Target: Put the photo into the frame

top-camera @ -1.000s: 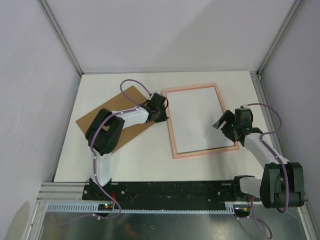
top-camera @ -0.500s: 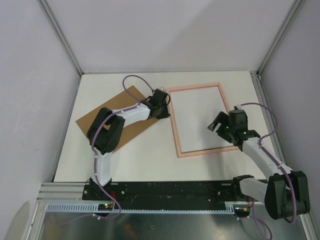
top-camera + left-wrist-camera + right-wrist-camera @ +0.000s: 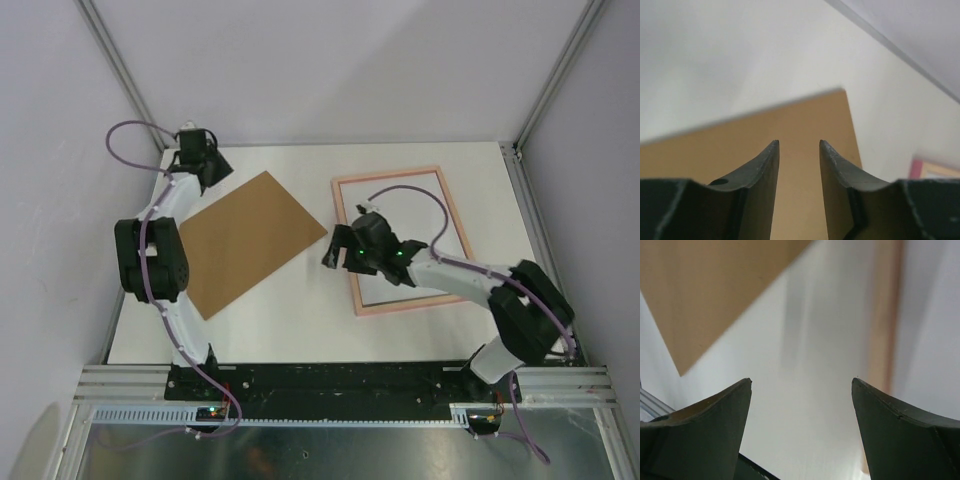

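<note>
No lettering, label, brand, number or sign can be read in any view. The frame (image 3: 390, 175), the brown board (image 3: 250, 240) in front of the left gripper (image 3: 799, 142), the table (image 3: 300, 310) and the right gripper (image 3: 801, 380) show plain surfaces only.
</note>
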